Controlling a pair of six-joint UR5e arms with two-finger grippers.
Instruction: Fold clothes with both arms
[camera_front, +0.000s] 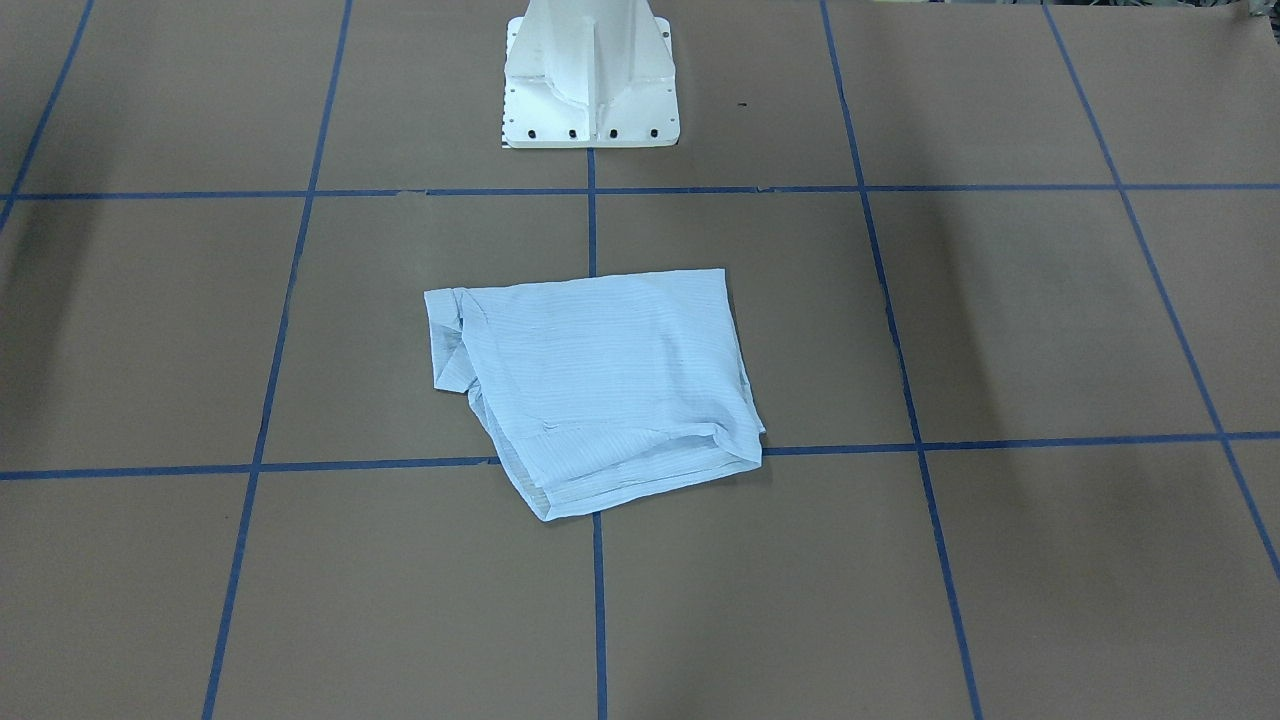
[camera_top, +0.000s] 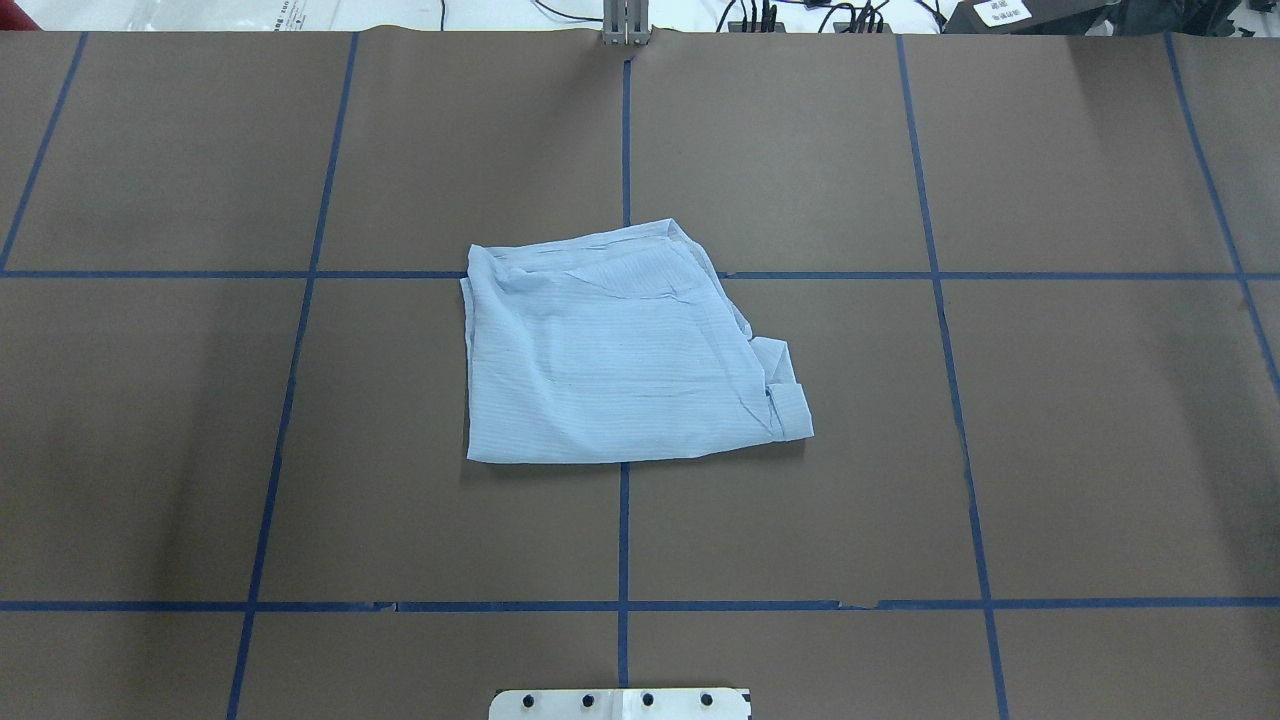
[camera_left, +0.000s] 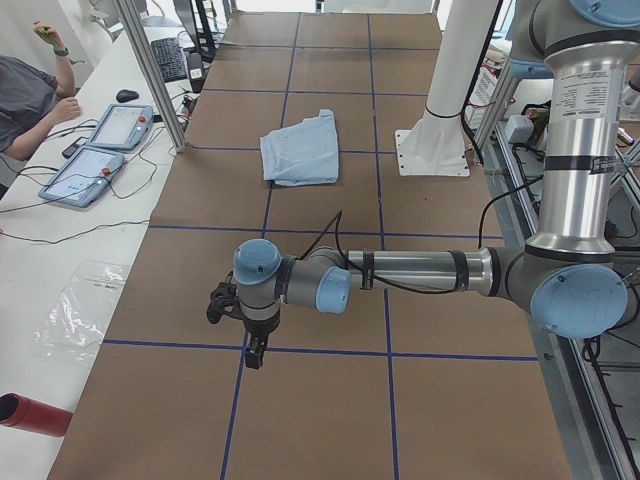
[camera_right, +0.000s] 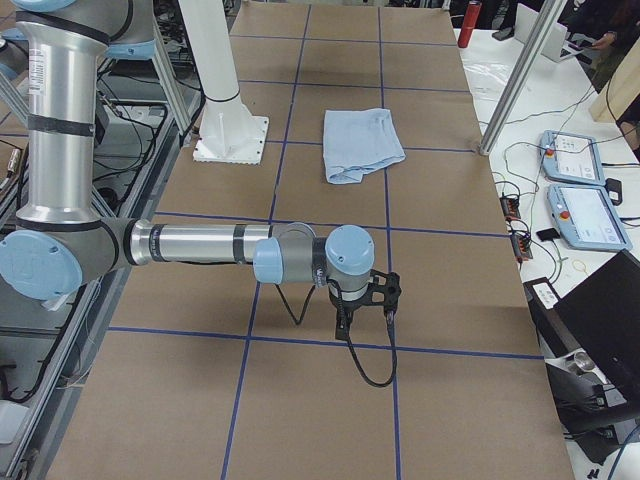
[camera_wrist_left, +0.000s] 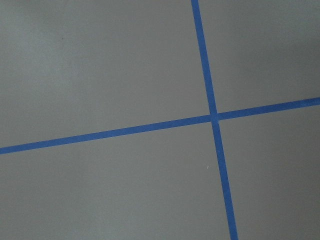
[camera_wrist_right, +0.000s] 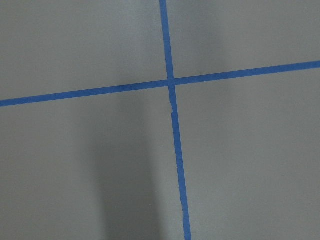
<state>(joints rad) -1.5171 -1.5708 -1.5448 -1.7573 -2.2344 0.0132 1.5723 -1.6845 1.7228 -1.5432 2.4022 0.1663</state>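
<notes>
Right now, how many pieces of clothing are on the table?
1: a folded blue shirt in the middle of the table, before the white base. None seems hidden.

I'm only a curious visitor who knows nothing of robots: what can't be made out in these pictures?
Left gripper: seen only in the left side view, small; open or shut is unclear.
Right gripper: the same, in the right side view only.
Shirt: no collar or buttons show in any view; its own folds would hide them.
Person: cut off by the left side view's edge.
</notes>
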